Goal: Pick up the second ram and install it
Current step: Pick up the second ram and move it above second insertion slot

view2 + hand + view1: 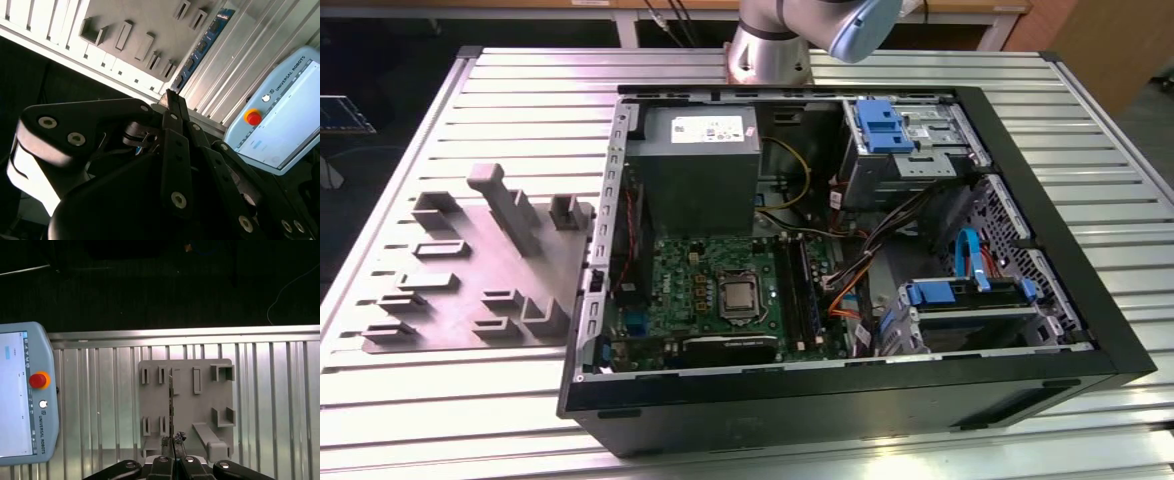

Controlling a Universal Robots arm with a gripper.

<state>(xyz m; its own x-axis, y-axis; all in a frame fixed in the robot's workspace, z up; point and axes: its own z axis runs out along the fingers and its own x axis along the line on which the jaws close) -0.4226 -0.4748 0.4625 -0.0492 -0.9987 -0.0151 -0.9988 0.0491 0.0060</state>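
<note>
Black linkage bars of the end effector [170, 96] stand closest in the second wrist view and narrow to two fingertips pressed together on one end of the ram [202, 47]. The ram is clamped there and runs straight on from the tips, away from the wrist, showing its dark green-blue face and a row of black chips. In the first wrist view the end effector [173, 441] holds the same ram [171, 405] edge-on, so that it appears as a thin dark line crossing the grey slotted fixture [186, 412] beyond it. The ram's far end does not touch the fixture.

The fixture [150, 20] lies on the ribbed metal counter [100, 405]. A pale blue teach pendant [20, 390] with a red button rests on the counter well apart from the fixture, and appears in both wrist views [285, 115].

In the exterior view the fixture [454, 262] sits at the exterior view's left, just beside the open computer case [854, 395]. The green motherboard [707, 270] lies inside the case. The arm [774, 45] rises at the far edge of the counter [520, 90].
</note>
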